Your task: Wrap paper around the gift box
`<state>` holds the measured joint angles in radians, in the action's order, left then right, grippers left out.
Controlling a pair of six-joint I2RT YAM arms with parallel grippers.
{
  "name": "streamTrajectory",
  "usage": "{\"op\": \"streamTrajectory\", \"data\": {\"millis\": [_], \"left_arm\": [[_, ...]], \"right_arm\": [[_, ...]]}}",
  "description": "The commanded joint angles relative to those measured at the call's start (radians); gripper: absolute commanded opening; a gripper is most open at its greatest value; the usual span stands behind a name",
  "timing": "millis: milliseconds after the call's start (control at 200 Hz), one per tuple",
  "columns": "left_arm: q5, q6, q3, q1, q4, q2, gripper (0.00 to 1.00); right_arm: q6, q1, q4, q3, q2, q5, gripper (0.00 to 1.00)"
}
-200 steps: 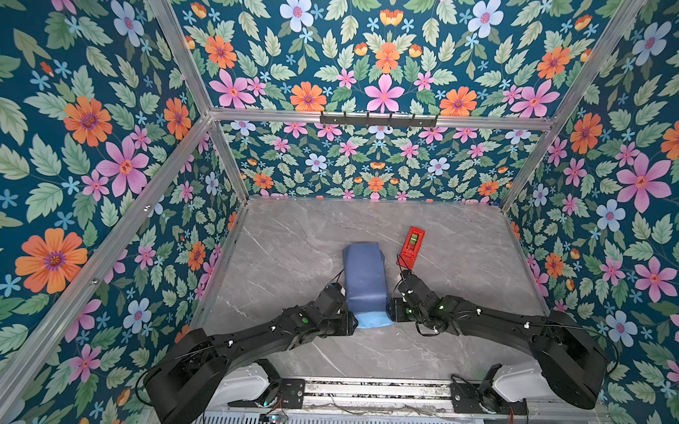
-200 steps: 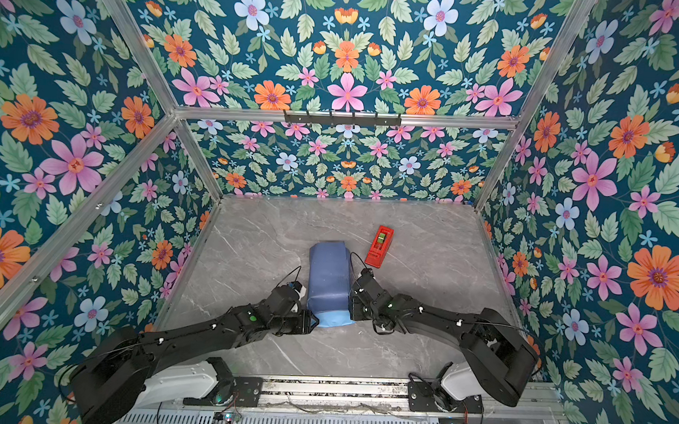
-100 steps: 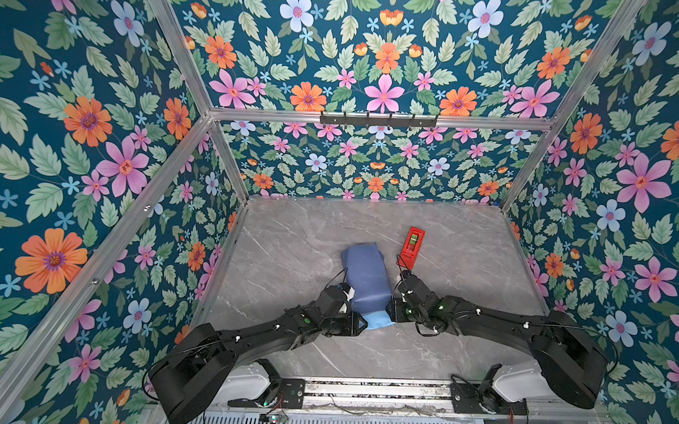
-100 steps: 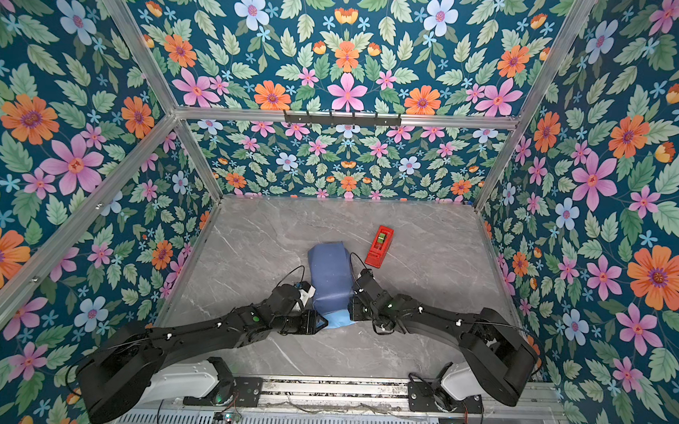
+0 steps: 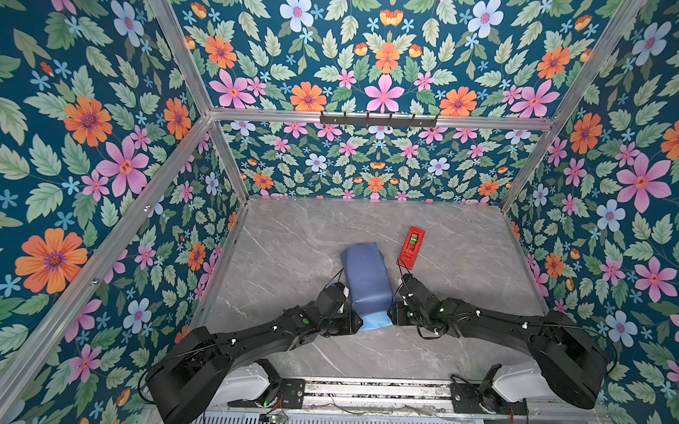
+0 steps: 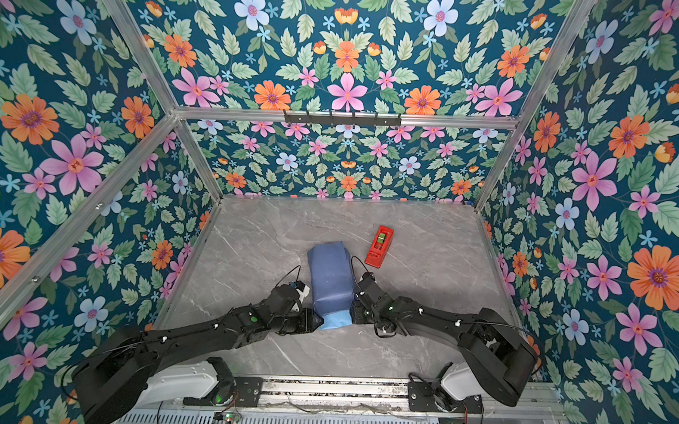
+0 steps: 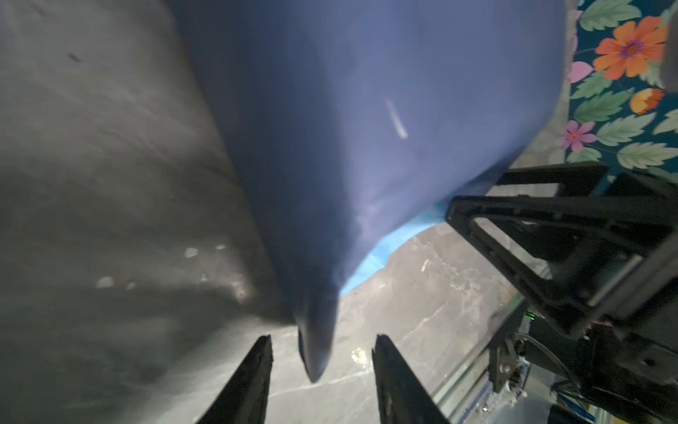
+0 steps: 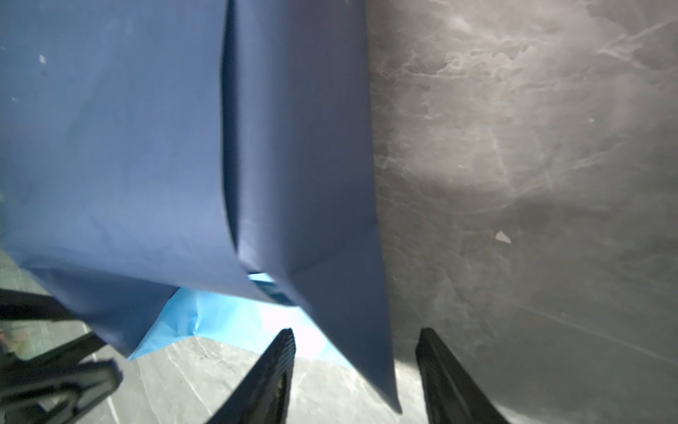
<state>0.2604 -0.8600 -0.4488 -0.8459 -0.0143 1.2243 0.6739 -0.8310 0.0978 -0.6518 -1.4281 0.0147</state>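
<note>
Flowered walls [image 5: 99, 134] close in three sides of a grey marble table [image 5: 464, 264], which fills the lower middle of both top views. Two black arms reach in from the bottom edge, the left arm [image 5: 248, 338] from the lower left and the right arm [image 5: 501, 323] from the lower right. They meet near the centre. Between them lies the paper [image 5: 366, 280], folded dark side out into a long parcel just below the middle of the frame, slightly tilted. The box is hidden inside it. A light-blue flap [image 5: 375, 321] sticks out of the parcel's lower end, flat on the table. A red tape dispenser [image 5: 411, 243] lies just up and right of the parcel, apart from it.

From above, the left gripper [image 5: 355, 323] and right gripper [image 5: 393, 314] sit on either side of the parcel's lower end, but their jaws are too small and dark there to read. The wrist views settle it. The left wrist view shows the left gripper [image 7: 323, 337] with its fingers [image 7: 253, 370] apart. A pointed corner of dark paper hangs between them, touching neither. This view also catches the right gripper beyond the parcel. The right wrist view shows the right gripper [image 8: 356, 330] spread too. A pointed dark fold reaches in between its fingers [image 8: 275, 367], clamped by neither. An overlapping paper edge along the parcel is plainer here than from above.
</note>
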Motion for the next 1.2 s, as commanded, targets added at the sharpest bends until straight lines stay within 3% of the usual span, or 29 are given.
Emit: {"op": "streamTrajectory", "data": {"millis": [0,365,675,890,1195], "left_arm": [[-0.053,0.020,-0.022,-0.001,-0.017,0.034,0.49],[-0.215,0.008,-0.087,-0.001,-0.009,0.176,0.35],[-0.318,0.056,-0.141,0.002,-0.059,0.208,0.27],[-0.295,0.082,-0.133,0.001,-0.065,0.197,0.34],[-0.218,0.126,-0.118,0.001,-0.085,0.136,0.53]], "right_arm": [[0.000,0.000,-0.031,-0.003,-0.012,0.012,0.55],[-0.003,-0.001,-0.029,-0.064,-0.090,0.059,0.42],[0.003,-0.001,-0.027,-0.117,-0.157,0.102,0.34],[-0.002,-0.002,-0.022,-0.103,-0.156,0.079,0.36],[-0.028,-0.003,-0.028,-0.043,-0.050,0.001,0.52]]}}
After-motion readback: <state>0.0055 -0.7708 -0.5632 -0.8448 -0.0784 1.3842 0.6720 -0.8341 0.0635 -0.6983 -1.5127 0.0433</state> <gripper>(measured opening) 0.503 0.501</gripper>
